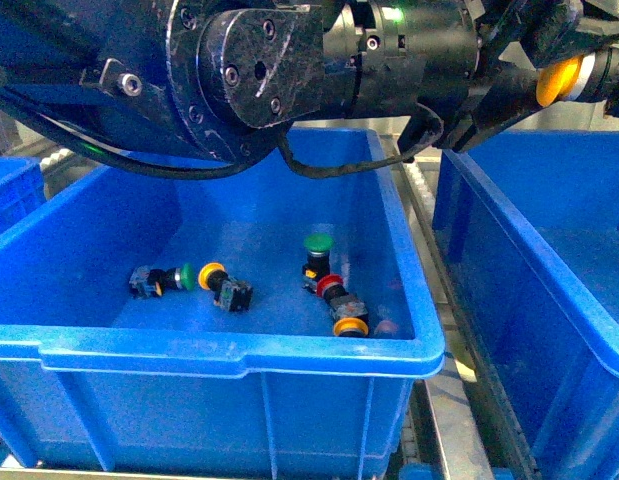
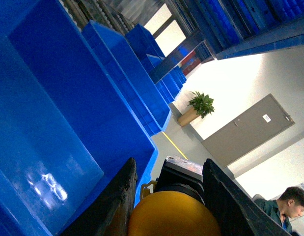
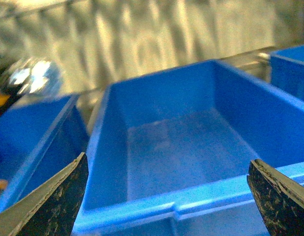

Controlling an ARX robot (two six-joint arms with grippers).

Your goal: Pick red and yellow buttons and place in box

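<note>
My left gripper [image 1: 567, 80] is shut on a yellow button [image 1: 557, 82], held high above the right blue box [image 1: 549, 250]. In the left wrist view the yellow button's cap [image 2: 174, 216] sits between the two black fingers [image 2: 117, 196] of that gripper [image 2: 169, 177]. In the middle blue bin [image 1: 229, 355] lie a red button [image 1: 329, 285] and two yellow buttons [image 1: 211, 274] [image 1: 350, 326]. My right gripper [image 3: 166, 196] is open and empty, facing an empty blue box [image 3: 269, 113].
Two green buttons [image 1: 186, 277] [image 1: 317, 243] also lie in the middle bin. Another blue bin [image 1: 9, 190] stands at the left. The left arm [image 1: 249, 70] spans the top of the front view. The left wrist view shows stacked blue bins [image 2: 127, 64] and a person [image 2: 289, 204] beyond.
</note>
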